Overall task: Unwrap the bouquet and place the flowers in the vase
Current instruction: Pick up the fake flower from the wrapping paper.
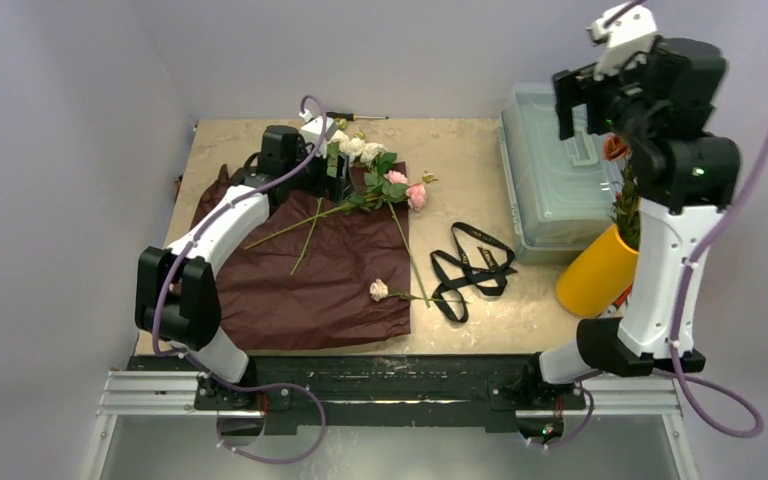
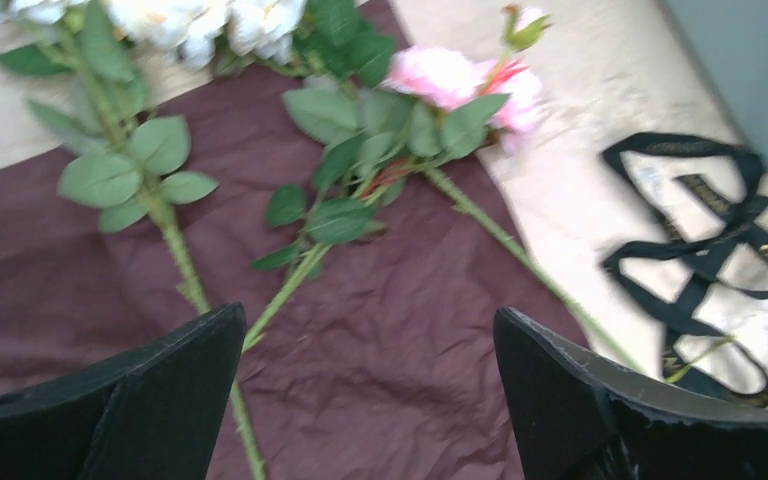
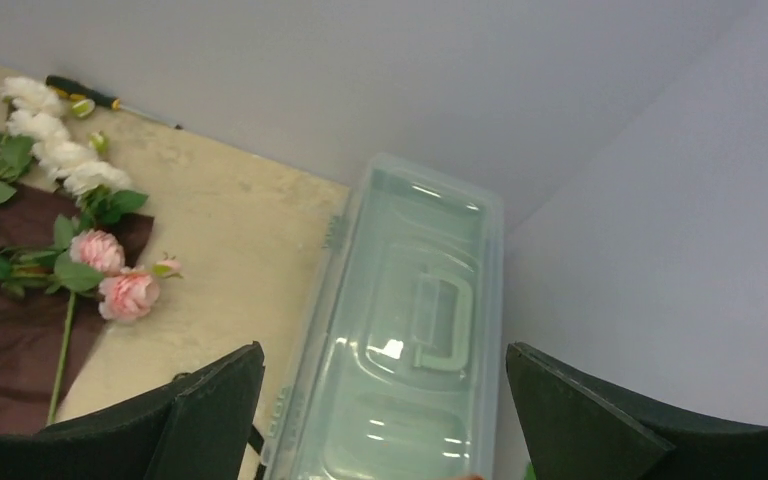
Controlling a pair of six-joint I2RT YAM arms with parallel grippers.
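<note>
- Both pairs of my jaws stand spread wide with nothing between them. My left gripper hangs low over the dark maroon crinkled paper sheet; my right gripper sits high above the clear plastic box with a moulded handle.
- That sheet lies opened out flat on the beige table. The long-stemmed artificial roses lie loose across its far part, with white blooms at the far edge, pink blooms just right of them, and green stems crossing on the paper.
- One small cream rose lies apart near the sheet's near right corner, its stem reaching the loose black ribbon on the bare table.
- The tall yellow-orange cylinder vase stands at the right, by the box's near end and partly behind my right arm. A leafy stem rises from it, topped by what looks like an orange bloom.
- A yellow-and-black-handled screwdriver lies at the table's far edge.
</note>
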